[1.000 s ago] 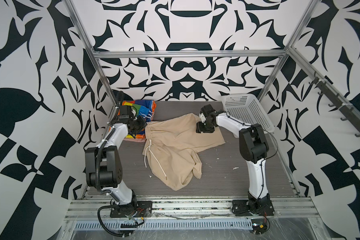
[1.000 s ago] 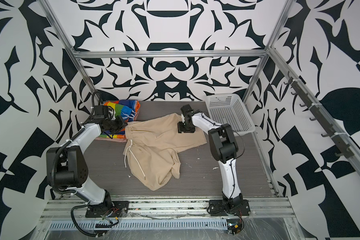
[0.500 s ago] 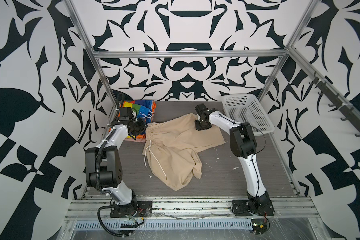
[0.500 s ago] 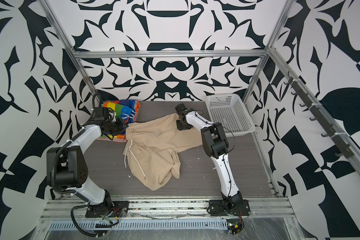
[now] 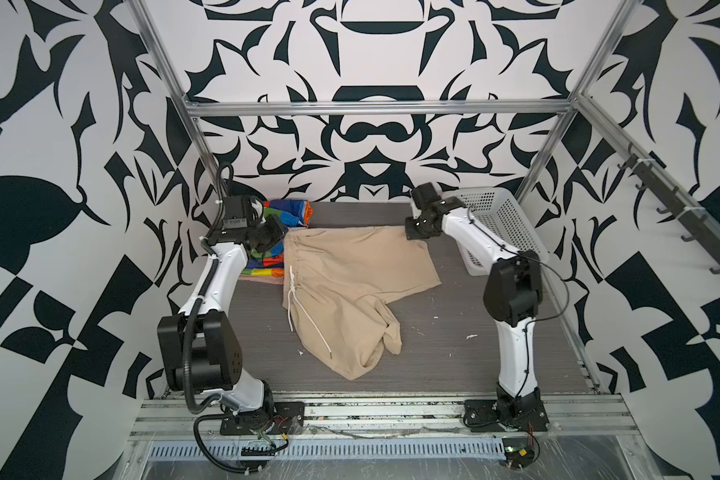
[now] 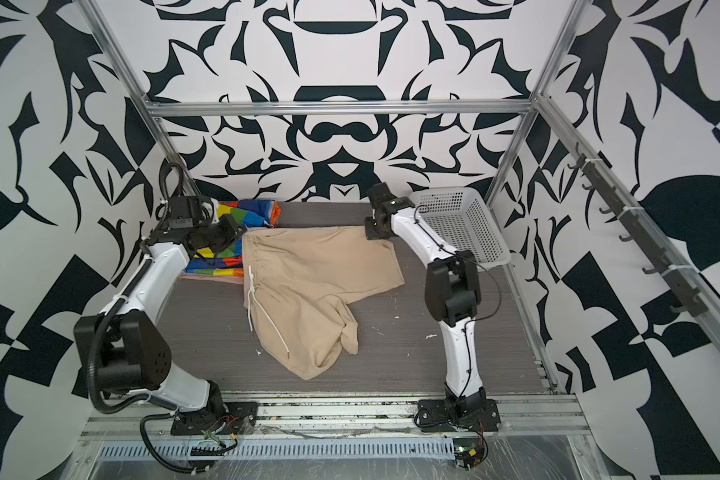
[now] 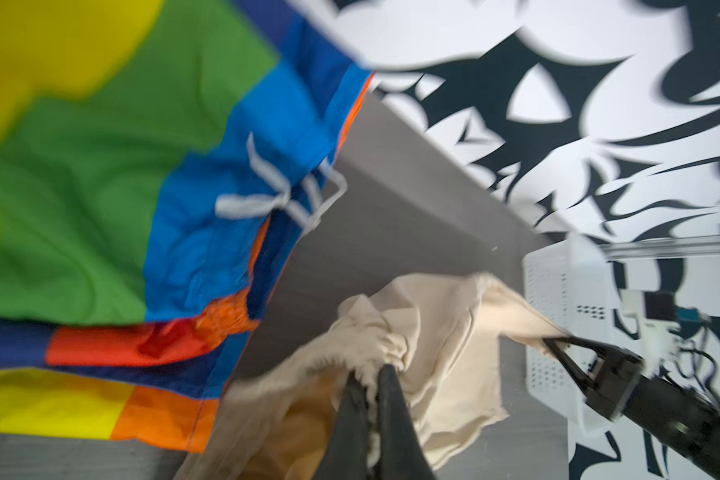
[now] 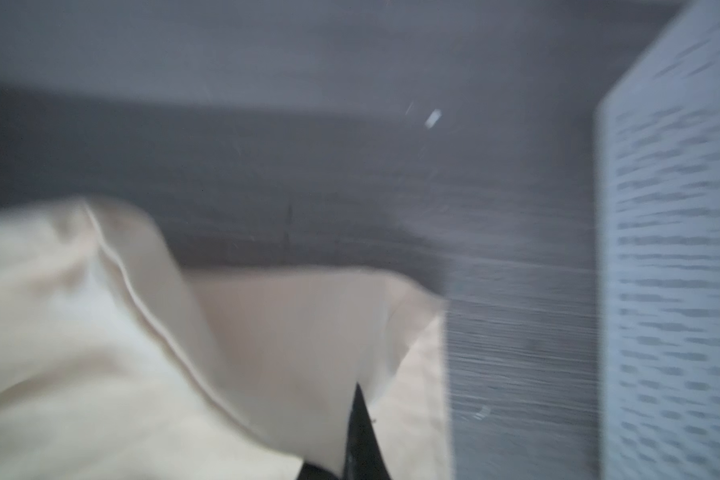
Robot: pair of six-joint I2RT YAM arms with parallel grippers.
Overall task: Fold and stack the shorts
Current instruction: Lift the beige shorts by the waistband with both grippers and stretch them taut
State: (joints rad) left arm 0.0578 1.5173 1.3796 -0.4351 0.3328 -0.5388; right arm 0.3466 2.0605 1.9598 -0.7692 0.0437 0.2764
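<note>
1. Beige shorts (image 5: 350, 282) (image 6: 308, 270) lie spread over the middle of a dark grey, wood-grained tabletop (image 5: 454, 345), seen in both top views. The gathered waist faces left and a white drawstring (image 5: 308, 320) trails over the cloth toward the front. One leg reaches right. The other points forward and is bunched at its end.
2. A few small white scraps (image 5: 470, 336) dot the bare tabletop on the right.
3. Walls with a bold black-and-white pattern close in the back and both sides. Silver metal frame bars (image 5: 375, 107) run along the corners and across the back. A rail of dark hooks (image 5: 678, 212) is fixed to the right wall.
4. A white perforated basket (image 5: 504, 224) (image 6: 462, 224) sits at the far right corner, just beside the right arm (image 5: 474, 237). Its holed floor and walls show through the open top.
5. Rainbow-striped shorts (image 5: 285, 210) (image 7: 100, 166) lie folded at the far left corner. They rest on salmon-pink shorts (image 5: 262, 280), of which only a thin edge shows.
6. The left jaws are pressed together on the far corner of the beige waist, clearest in the left wrist view.
7. The right jaws are pinched shut on the far edge of the beige leg, lifting it into a peak. The right wrist view is blurred.
</note>
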